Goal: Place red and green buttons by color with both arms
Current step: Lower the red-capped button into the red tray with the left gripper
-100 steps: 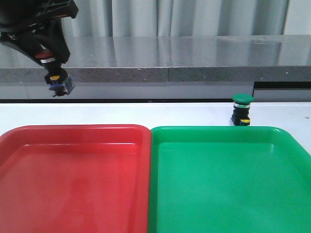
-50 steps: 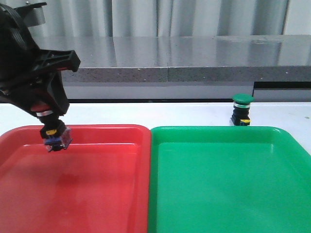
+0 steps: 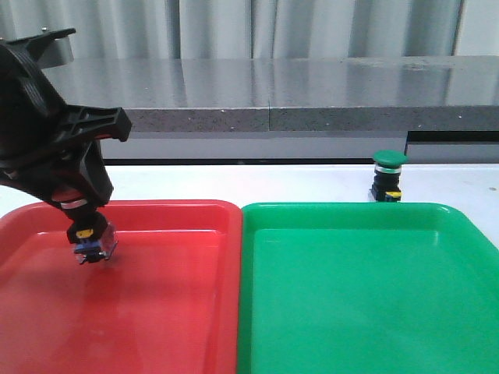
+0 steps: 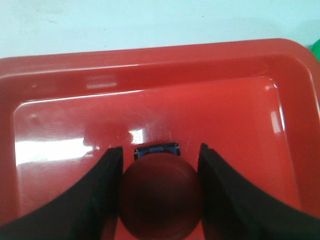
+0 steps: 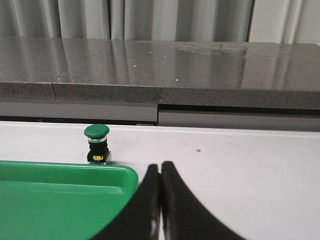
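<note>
Table (image 3: 234,178) white, bearing two trays side by side, edges touching: red tray (image 3: 156,327) on the left, green tray (image 3: 366,312) on the right. Grey stone ledge (image 3: 312,93) behind, curtain beyond.

Left gripper (image 3: 78,204) over the far left part of the red tray, jaws pinching the red button (image 3: 87,234) by its dark-red cap, black body with yellow tag and metal base hanging down. From the left wrist view, cap (image 4: 161,199) wedged between the two black fingers (image 4: 105,190), base pointing at the tray floor; whether touching the floor, cannot tell.

Right gripper (image 5: 160,200) seen only in the right wrist view, over the table just beside the green tray's near corner, jaws pressed together, holding nothing.

Green button (image 3: 389,177) upright on the table, just behind the green tray's far rim, toward its right end, apart from both grippers.
</note>
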`<state>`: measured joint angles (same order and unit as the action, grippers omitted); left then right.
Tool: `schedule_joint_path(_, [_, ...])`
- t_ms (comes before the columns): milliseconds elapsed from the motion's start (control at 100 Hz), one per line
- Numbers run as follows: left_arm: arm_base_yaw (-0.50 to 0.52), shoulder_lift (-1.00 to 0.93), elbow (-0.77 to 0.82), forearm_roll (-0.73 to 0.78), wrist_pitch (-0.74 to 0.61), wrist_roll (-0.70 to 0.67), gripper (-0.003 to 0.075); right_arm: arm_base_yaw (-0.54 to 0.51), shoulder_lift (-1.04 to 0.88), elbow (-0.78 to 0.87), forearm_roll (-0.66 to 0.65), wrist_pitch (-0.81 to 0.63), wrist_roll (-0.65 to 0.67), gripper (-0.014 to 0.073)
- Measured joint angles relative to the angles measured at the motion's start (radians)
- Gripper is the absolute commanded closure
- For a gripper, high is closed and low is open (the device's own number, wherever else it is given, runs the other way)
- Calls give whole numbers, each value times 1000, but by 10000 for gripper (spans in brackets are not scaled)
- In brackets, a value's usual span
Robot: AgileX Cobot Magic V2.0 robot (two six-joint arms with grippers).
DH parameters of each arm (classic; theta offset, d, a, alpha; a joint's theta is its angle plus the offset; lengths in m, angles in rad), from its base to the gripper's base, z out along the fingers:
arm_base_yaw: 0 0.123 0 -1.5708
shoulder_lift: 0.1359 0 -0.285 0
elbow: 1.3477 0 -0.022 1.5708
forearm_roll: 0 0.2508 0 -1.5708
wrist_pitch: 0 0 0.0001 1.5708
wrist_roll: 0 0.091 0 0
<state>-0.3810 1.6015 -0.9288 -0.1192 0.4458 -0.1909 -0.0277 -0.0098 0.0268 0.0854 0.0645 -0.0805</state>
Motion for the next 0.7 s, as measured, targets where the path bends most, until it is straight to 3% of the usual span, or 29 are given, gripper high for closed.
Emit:
schedule_joint_path(220, [0,40,2,-2,-7,0,732,0,0,0,0,0,0,662])
schedule_joint_path(300, [0,42,0,-2,-8,0,675,0,0,0,0,0,0,662])
schedule_joint_path(390, [0,42,0,-2,-9,0,538,0,0,0,0,0,0,662])
schedule_joint_path(560, [0,44,0,-15,-5,0,171,0,0,0,0,0,0,662])
schedule_joint_path(630, [0,48,0,-28,0,0,90,0,0,0,0,0,0,662])
schedule_joint_path(700, [0,48,0,-40,1,0,76,0,0,0,0,0,0,662])
